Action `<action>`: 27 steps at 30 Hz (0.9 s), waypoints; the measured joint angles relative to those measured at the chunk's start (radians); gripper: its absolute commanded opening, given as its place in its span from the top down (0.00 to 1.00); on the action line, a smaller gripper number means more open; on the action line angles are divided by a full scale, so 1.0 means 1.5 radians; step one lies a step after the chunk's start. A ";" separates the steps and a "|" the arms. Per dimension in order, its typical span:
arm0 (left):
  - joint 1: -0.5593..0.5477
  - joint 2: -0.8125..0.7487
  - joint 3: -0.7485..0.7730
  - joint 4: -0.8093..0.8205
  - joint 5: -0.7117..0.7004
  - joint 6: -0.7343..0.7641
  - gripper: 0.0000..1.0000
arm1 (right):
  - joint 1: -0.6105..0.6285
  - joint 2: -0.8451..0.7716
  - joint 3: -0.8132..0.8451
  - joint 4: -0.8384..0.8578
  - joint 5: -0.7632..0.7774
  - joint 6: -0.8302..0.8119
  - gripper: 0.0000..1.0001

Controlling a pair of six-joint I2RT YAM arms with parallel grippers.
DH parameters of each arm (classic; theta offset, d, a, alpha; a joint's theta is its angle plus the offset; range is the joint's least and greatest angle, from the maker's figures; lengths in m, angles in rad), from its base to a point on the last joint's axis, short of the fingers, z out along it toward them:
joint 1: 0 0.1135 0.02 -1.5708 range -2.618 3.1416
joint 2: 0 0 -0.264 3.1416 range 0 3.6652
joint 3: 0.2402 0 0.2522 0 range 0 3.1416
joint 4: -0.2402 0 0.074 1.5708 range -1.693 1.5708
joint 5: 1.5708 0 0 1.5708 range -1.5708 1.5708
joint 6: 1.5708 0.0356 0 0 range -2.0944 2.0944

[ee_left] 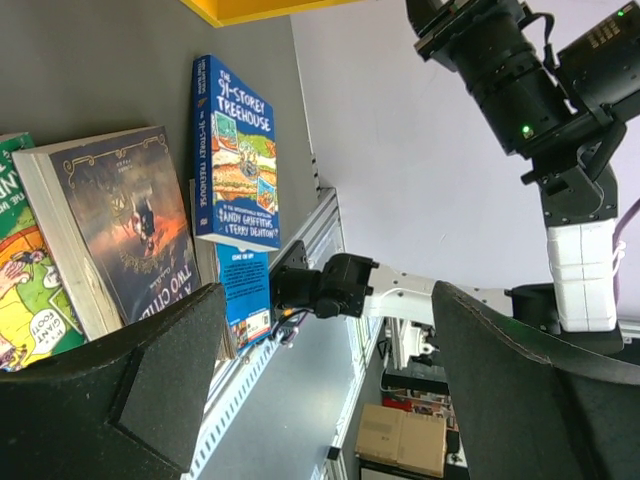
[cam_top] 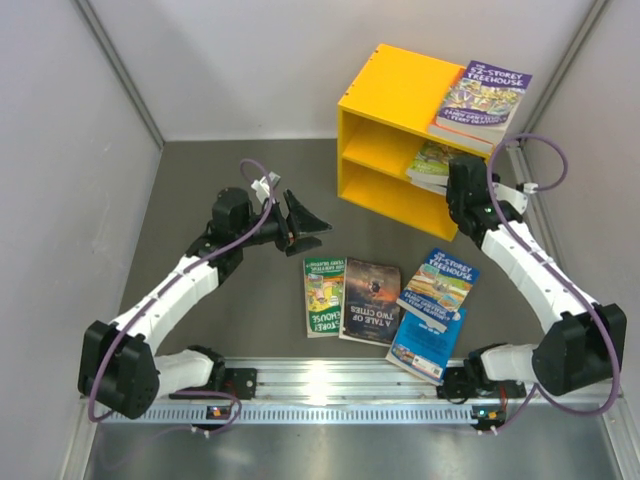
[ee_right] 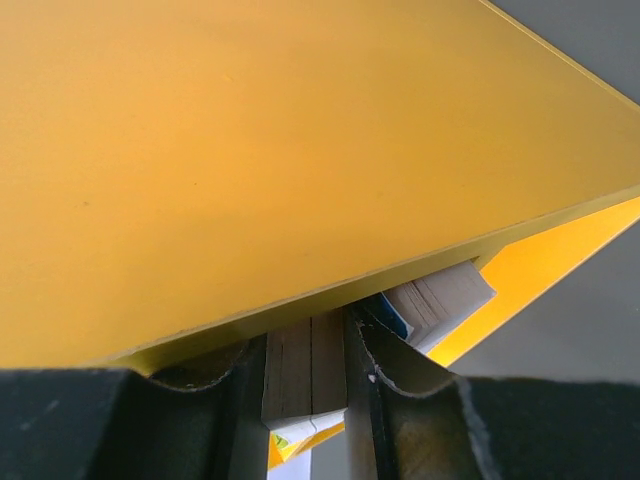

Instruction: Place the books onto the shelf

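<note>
The bright yellow, boxy, open-fronted shelf (cam_top: 385,95) stands at the far right of the dark grey matte tabletop (cam_top: 220,170), its two stacked compartments opening toward the near left. The right end effector (ee_right: 305,342) is clamped on a thin paperback (ee_right: 305,375) with pale page edges, held edge-on at the shelf's right front, just under a smooth yellow board. We cannot read its title; only a sliver of yellow-green cover shows below the fingers. From above, the right arm (cam_top: 520,255) hides this grip. Deeper in and to the right, a block of pages (ee_right: 440,300) pokes out, cut off by the board. Some flat-lying books (cam_top: 432,160) sit at the right end of the upper compartment, too small for us to count. A purple glossy paperback (cam_top: 482,98) lies flat on the shelf's top, its long axis running near-left to far-right, title at the far end, jutting past the right edge. Four more lie flat on the tabletop between the arms. A green cartoon-covered book (cam_top: 325,295) has its long axis near to far. A dark-covered novel (cam_top: 370,300) lies just to its right, title end nearest us. A blue "Treehouse" book (cam_top: 438,285) is tilted, title end far right, resting on a plain blue book (cam_top: 425,350). The left end effector (cam_top: 315,232) hangs to their far left, its black fingers wide apart.
</note>
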 measured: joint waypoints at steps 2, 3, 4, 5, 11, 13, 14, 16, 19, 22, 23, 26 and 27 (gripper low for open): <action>0.003 0.000 -0.003 -0.006 0.004 0.002 0.12 | -0.003 0.009 0.003 0.006 0.002 -0.001 0.81; 0.004 0.000 -0.003 -0.009 0.006 0.003 0.12 | -0.004 0.010 0.003 0.008 0.001 0.000 0.73; 0.006 0.000 -0.003 -0.013 0.006 0.005 0.12 | -0.006 0.010 0.002 0.010 -0.001 0.000 0.65; 0.008 -0.001 -0.003 -0.018 0.007 0.007 0.12 | -0.009 0.010 0.000 0.012 -0.003 0.003 0.43; 0.019 -0.011 -0.003 -0.040 0.006 0.019 0.12 | -0.033 -0.036 -0.026 0.044 0.000 0.024 0.09; 0.021 -0.017 -0.004 -0.045 0.006 0.021 0.12 | -0.040 -0.051 -0.036 0.048 -0.005 0.025 0.08; 0.022 -0.022 -0.006 -0.046 0.005 0.021 0.12 | -0.042 -0.057 -0.040 0.049 -0.008 0.024 0.07; 0.023 -0.031 -0.011 -0.052 0.003 0.021 0.12 | -0.047 -0.068 -0.049 0.050 -0.016 0.023 0.07; 0.023 -0.041 -0.020 -0.055 -0.003 0.021 0.12 | -0.056 -0.091 -0.066 0.046 -0.028 0.017 0.04; 0.023 -0.042 -0.024 -0.057 -0.007 0.020 0.12 | -0.071 -0.119 -0.099 0.008 -0.046 -0.001 0.02; 0.023 -0.042 -0.025 -0.059 -0.009 0.020 0.11 | -0.079 -0.128 -0.112 -0.004 -0.054 -0.008 0.01; 0.024 -0.043 -0.026 -0.068 -0.013 0.021 0.10 | -0.099 -0.159 -0.144 -0.028 -0.072 -0.028 0.00; 0.024 -0.044 -0.026 -0.076 -0.016 0.023 0.10 | -0.107 -0.171 -0.152 -0.032 -0.076 -0.038 0.00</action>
